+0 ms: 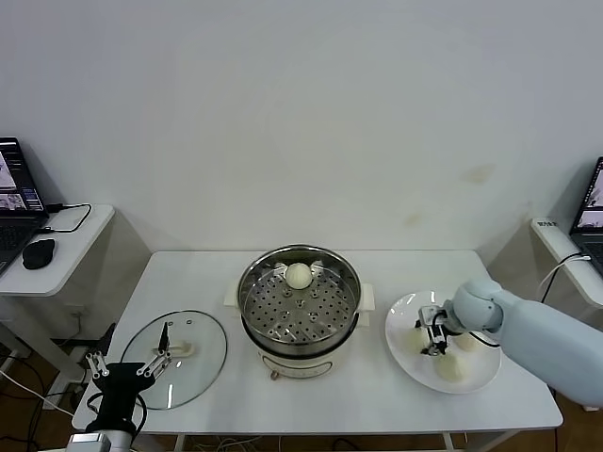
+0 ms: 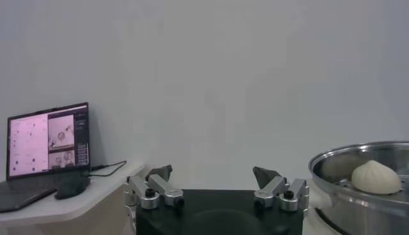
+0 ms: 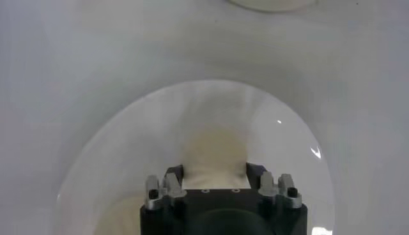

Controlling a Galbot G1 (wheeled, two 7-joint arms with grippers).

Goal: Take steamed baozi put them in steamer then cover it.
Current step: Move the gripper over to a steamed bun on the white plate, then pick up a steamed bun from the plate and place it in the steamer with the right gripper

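Cream-white dough fills the space between the fingers of the right gripper (image 1: 435,331), which is clenched on a steamed baozi (image 3: 214,156) lying on a flat white plate (image 1: 407,341) at the right end of the white surface (image 1: 377,391). From the right wrist camera, the two metal fingers flank the bun on either side, their tips pressed against its flanks while the bun sits on the plate's glossy face. From the head camera, the gripper reaches down over the middle of the plate, with the pale blue-grey right arm (image 1: 537,341) stretching in from the right edge. Two more buns (image 1: 450,368) lie on the same plate just beside the gripper, one toward the near rim and one partly hidden behind the wrist. At the centre of the surface, well apart from the plate, stands the steamer (image 1: 300,306), a shiny steel pot on a cream-white base, uncovered, with one bun (image 1: 298,275) sitting on the far side of its perforated tray. The cover (image 1: 179,356), clear glass with a metal rim and pale handle, lies flat on the surface to the steamer's left. The left gripper (image 1: 122,367) hangs at the near left corner, over the near edge of the cover, fingers spread wide and holding nothing. Laptops (image 1: 17,202) stand on side tables at both edges.
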